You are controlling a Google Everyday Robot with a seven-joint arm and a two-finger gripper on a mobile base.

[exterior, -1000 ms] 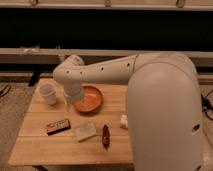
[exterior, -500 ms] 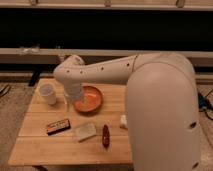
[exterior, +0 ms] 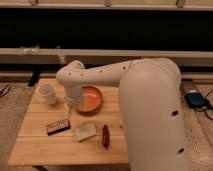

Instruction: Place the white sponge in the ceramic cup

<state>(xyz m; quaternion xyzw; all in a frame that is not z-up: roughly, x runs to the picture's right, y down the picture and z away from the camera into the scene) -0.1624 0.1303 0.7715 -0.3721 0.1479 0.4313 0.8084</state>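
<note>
Wooden boards made up the counter (exterior: 40,145), and everything the task needed sat on it. The white sponge (exterior: 85,131) lay flat and untouched near the front, at about 6 o'clock from the orange bowl (exterior: 90,100). A black-and-orange bar (exterior: 58,126) lay just beside it at its 9 o'clock and a dark red object (exterior: 105,135) at its 3 o'clock. The ceramic cup (exterior: 47,94) stood upright at the back left, at roughly 9 o'clock from the bowl and well apart from the sponge.

The arm (exterior: 110,72) reached across from the right, and its end effector (exterior: 68,111) hung pointing down over the counter, just off the bowl's left rim and between cup and bowl, at about 11 o'clock from the sponge. It was partly spread; nothing appeared to be held in it.

By my reading, the step in hand was the approach to the sponge, with the grasp not yet made and the task barely begun. The next move probably called for a short shift toward 5 o'clock to centre over the pad, then a descent to take it across its narrower side without nudging the bar. After that would come a lift and a carry toward 10 o'clock to the cup. The cup's mouth looked small for the pad, so the sponge might need to go in end first.
</note>
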